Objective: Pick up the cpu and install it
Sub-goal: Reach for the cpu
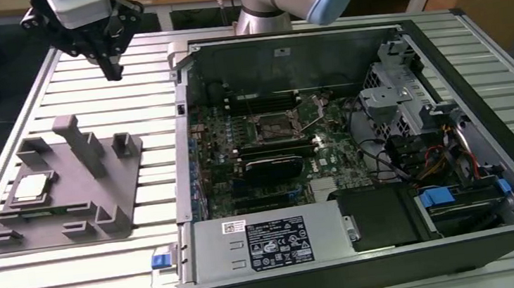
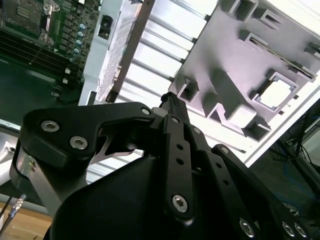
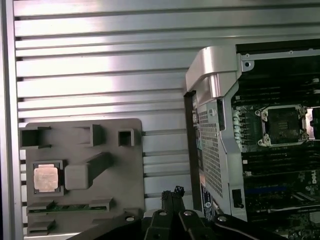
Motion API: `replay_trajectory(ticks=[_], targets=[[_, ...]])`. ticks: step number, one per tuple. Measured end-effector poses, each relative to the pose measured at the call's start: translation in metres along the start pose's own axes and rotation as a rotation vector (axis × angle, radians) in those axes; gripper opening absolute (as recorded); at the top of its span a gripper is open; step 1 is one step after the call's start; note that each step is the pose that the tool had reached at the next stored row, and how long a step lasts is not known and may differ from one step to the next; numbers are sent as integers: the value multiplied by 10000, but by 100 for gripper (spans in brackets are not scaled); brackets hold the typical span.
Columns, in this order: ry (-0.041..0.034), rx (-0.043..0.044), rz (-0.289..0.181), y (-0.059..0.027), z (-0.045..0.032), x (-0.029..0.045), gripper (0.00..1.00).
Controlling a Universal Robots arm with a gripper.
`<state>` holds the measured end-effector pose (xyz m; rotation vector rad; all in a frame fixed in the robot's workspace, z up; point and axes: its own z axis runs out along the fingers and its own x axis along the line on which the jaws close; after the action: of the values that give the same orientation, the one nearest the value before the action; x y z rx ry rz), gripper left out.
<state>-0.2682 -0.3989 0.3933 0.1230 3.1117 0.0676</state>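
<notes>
The cpu (image 1: 33,188) is a shiny square chip lying flat in a recess of the grey fixture tray (image 1: 115,189), at the exterior view's left. My gripper (image 1: 114,71) hangs high above the slatted table, beyond the tray's far end and left of the computer case, well apart from the chip. Its fingers are shut together with nothing between them. Both wrist views show the cpu (image 3: 45,177) (image 2: 276,94) in the tray (image 3: 120,165) (image 2: 235,45) and the closed gripper (image 3: 173,193) (image 2: 170,98). The silver-framed socket (image 1: 274,127) (image 3: 283,125) sits uncovered on the motherboard.
The open computer case (image 1: 183,59) lies on its side at the table's middle and right, with tall metal walls, a power supply (image 1: 267,245) at the near end and drive cages (image 1: 403,94) at the right. Upright grey posts (image 1: 76,141) stand on the tray beside the chip.
</notes>
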Motion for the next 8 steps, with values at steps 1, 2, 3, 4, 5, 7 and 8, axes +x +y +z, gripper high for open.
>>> replay_trajectory(ticks=[1, 2, 3, 4, 5, 7, 8], targets=[[0, 0, 1, -2, 0, 23, 11], [0, 0, 1, -4, -1, 46, 11], [-1, 0, 2, -6, -1, 71, 11], [0, 0, 2, -7, -3, 95, 11], [0, 1, 2, -9, -4, 120, 11], [0, 1, 3, -14, -5, 170, 11], [-1, 0, 5, -15, -5, 195, 11]])
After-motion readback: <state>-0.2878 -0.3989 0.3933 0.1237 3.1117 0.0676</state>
